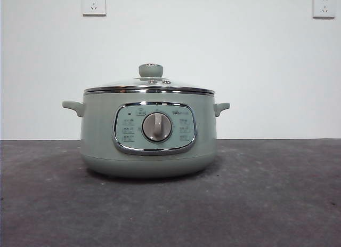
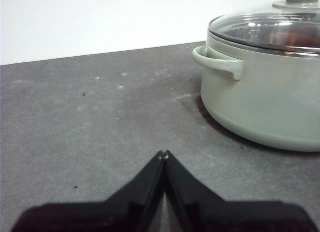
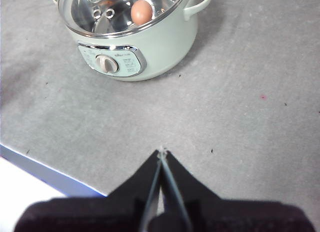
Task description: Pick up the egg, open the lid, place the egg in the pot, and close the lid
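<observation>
Right gripper [image 3: 161, 152]: jaws clenched tip to tip on nothing, hanging high above the bare grey counter [image 3: 240, 101], well apart from the pot [image 3: 150, 54].

Left gripper [image 2: 163, 154]: jaws pressed together, empty, low over the counter, pot off to one side.

Pot stands mid-counter, dial facing the front camera. Lid [image 1: 149, 86] seated level on the rim, knob [image 1: 151, 70] upright.

Egg [image 3: 142, 12]: seen through the glass, lying inside the pot near the wall. A reddish blur in the left wrist view agrees.

Judgement: task looks complete, with both arms withdrawn.

Risks:
- Any return to the knob could drag the lid off-seat, since the glass only rests on the rim.
- A bump to the side handle [image 2: 218, 61] would shift the pot and roll the egg against the steel wall, possibly cracking it.
</observation>
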Controlling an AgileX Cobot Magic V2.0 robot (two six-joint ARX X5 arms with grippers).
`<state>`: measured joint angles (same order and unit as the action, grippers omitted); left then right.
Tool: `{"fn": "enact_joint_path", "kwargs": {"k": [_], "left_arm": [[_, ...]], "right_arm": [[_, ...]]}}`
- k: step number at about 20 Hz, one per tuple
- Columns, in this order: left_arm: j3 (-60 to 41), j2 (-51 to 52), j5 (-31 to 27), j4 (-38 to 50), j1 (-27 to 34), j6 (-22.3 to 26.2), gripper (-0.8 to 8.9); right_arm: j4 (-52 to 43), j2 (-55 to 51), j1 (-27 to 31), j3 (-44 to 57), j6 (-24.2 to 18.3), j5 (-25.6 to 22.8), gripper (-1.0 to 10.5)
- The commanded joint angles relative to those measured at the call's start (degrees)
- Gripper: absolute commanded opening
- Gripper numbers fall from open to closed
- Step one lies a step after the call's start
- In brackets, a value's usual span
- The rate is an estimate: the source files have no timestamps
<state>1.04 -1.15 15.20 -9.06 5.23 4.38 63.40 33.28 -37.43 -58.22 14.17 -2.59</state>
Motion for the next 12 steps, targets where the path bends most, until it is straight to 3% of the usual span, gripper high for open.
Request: {"fn": "enact_joint_path", "kwargs": {"k": [1,3,6,7,10,12], "left_arm": [[-0.6,-0.2,0.2,0.4,0.2,-0.6,-0.04],[-0.6,-0.4,0.2,0.4,0.2,-0.6,-0.03],[-0.6,-0.9,0.2,0.4,0.2,-0.6,-0.04],[-0.6,-1.0,0.2,0.4,0.2,-0.6,-0.03],[-0.6,-1.4,0.2,0.4,0.2,-0.6,-0.03],[-0.6,-1.7,0.2,0.4,0.2,-0.6,-0.03]], "right_arm": [[-0.4,-0.1,-0.1,0.4,0.4,0.0,0.0],[-0.3,-0.1,-0.1,0.4,0.2,0.0,0.0],[-4.4,-0.9,1.7,0.5,-5.6,-6.5,0.0],[-8.4,-1.8,3.9,1.4,-8.5,-6.4,0.0],[-22.6,-7.4,14.1,8.7,-11.8,1.4,0.0],[-31.9,-12.2,20.8,17.1,-12.9,2.4,0.0]]}}
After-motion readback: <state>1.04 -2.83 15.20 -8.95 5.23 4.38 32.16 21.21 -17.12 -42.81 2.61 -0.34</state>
